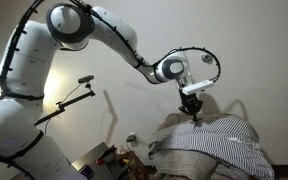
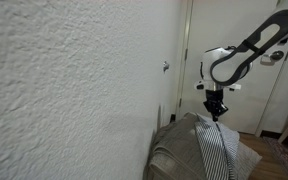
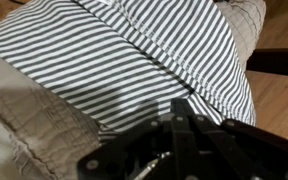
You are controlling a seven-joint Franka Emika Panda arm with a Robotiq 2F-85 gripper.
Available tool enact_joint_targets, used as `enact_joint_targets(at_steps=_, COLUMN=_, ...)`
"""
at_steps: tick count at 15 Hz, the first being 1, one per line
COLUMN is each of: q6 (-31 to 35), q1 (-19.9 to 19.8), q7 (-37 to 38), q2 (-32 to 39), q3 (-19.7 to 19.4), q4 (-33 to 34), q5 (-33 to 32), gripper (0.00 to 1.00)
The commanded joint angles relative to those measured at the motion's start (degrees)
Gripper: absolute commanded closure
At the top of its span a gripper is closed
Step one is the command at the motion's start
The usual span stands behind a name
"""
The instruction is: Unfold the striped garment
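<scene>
- My pincer is drawn together, nipping a small ridge of the striped garment at the top of the heap; the wrist view shows my fingertips meeting right at that fold.
- The striped garment lies draped and rumpled over a beige cushion-like mound, which shows bare beside it in both exterior views.
- The mound sits close against a rough white textured wall.
- Behind my arm there is a pale door.
- A wooden floor shows beyond the heap's edge.
- A dark camera stand reaches out before the plain wall.
</scene>
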Motion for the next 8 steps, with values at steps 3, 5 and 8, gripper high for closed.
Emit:
enact_joint_targets(at_steps=3, q6=-3.7, q1=-0.8, q7=-3.4, q2=2.8, q3=-0.2, q4=4.8, q5=2.8, gripper=1.00)
enact_joint_targets(at_steps=5, q6=-3.1, q1=-0.8, q7=-3.1, q2=3.9, q3=-0.4, q4=6.2, q5=2.6, gripper=1.00)
enact_joint_targets(at_steps=8, q6=-3.8, q1=-1.1, q7=-3.8, q2=6.0, q3=-0.2, q4=8.8, q5=2.9, gripper=1.00)
